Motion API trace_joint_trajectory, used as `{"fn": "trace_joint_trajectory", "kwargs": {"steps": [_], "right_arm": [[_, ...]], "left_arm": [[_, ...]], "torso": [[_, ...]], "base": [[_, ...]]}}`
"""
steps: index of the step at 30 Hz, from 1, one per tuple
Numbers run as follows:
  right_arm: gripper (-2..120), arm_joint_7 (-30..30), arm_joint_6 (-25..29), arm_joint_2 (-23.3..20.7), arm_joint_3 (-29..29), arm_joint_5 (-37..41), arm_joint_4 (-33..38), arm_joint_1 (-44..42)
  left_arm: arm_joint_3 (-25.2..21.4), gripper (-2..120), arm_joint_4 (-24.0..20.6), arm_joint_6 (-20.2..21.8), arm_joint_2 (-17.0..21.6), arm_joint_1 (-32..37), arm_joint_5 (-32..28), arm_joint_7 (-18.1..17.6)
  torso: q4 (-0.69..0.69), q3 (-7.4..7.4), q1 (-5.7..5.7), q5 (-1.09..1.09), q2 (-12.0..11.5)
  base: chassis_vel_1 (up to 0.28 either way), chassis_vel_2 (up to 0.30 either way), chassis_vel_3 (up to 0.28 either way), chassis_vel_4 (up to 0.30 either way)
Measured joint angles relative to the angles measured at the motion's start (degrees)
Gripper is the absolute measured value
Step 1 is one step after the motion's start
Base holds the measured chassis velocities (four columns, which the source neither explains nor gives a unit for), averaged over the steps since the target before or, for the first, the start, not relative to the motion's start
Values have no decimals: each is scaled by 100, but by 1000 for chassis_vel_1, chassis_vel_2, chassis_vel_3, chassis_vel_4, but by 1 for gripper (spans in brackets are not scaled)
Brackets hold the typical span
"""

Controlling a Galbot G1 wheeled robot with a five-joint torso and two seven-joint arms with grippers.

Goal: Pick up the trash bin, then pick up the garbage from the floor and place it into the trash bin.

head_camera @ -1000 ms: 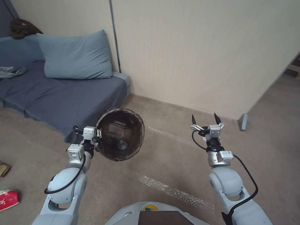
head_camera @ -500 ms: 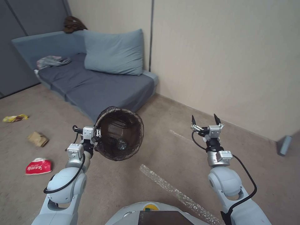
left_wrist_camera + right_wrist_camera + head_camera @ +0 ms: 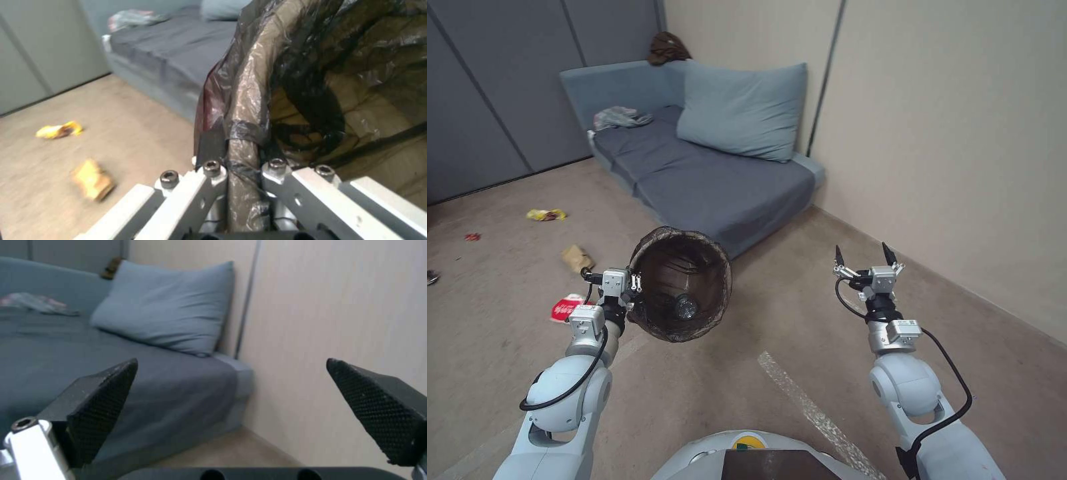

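The small round white plastic trash bin with a dark bag folded over its rim (image 3: 680,285) hangs above the floor, tilted with its mouth toward the head camera, its rim clamped in the left gripper (image 3: 635,283) on its left side. A clear bottle (image 3: 686,308) lies inside the bin. Well to the bin's right, the right gripper (image 3: 862,254) is held at like height with its fingers spread. Behind the bin stands the grey-blue sofa (image 3: 707,187), a large cushion (image 3: 740,110) at its far end. On the floor left of the bin lie a red-and-white packet (image 3: 566,308), a brown paper bag (image 3: 576,257) behind it, and a yellow wrapper (image 3: 546,215) farther back.
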Motion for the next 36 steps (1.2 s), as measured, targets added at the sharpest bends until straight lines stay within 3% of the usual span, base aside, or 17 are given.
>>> {"fn": "trace_joint_trajectory", "kwargs": {"steps": [36], "right_arm": [[100,-28,-29,54,-61,0,-38,12]], "left_arm": [[12,2,48,64,29,-57,-14,4]], "torso": [[0,0,0,0,-1]], "base": [[129,127,123,124]]}}
